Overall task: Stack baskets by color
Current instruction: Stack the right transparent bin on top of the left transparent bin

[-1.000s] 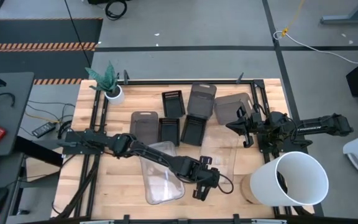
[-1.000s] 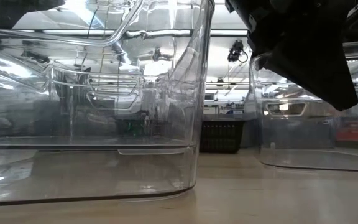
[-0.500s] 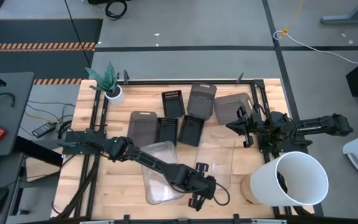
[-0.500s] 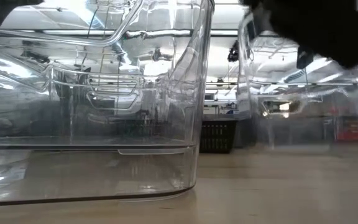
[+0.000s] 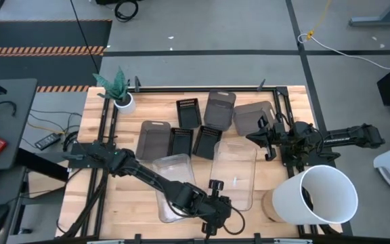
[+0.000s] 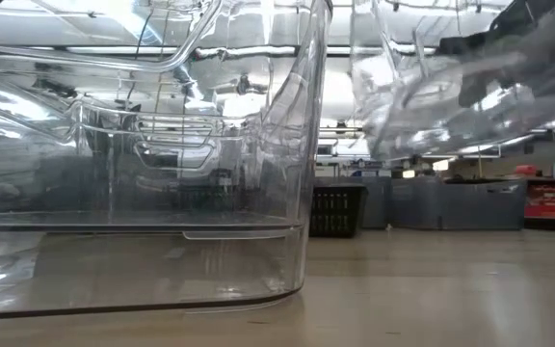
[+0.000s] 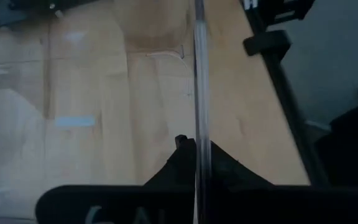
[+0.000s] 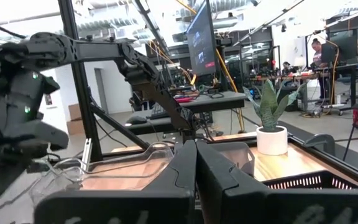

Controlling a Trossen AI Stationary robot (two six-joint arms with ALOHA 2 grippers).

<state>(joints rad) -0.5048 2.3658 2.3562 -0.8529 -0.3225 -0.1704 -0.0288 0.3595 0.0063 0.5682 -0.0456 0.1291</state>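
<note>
**Wooden surface, baskets mostly unsorted: a clear bin is in the air**

Wooden surface (image 5: 120, 196) inside a black frame, grey workshop floor all round it, and the sorting looks to be at an early stage. At the front the left gripper (image 5: 212, 215) has its fingers pinched on the near rim of a large clear basket (image 5: 234, 173); the left wrist view shows that thin clear wall (image 7: 199, 74) running straight between them. In the low view this basket (image 6: 451, 87) hangs tilted, clear of the wood. Just to its left a second clear basket (image 5: 175, 186) rests flat at the front of the surface. The lifted one is beside it, not yet over it or nested in it, so the clear pair is judged unfinished.

Further back, nothing appears stacked. Three dark-grey baskets lie apart: one at the left (image 5: 155, 137), one at the rear middle (image 5: 219, 107), one at the right (image 5: 253, 116). Three black slotted trays (image 5: 189, 112) (image 5: 183, 141) (image 5: 208, 141) sit among them, each on the wood by itself.

The right gripper (image 5: 260, 136) waits at the right edge beside the grey basket, fingers pressed together and holding nothing. A white bucket (image 5: 320, 194) and a potted plant (image 5: 122, 95) stand at the corners
</note>
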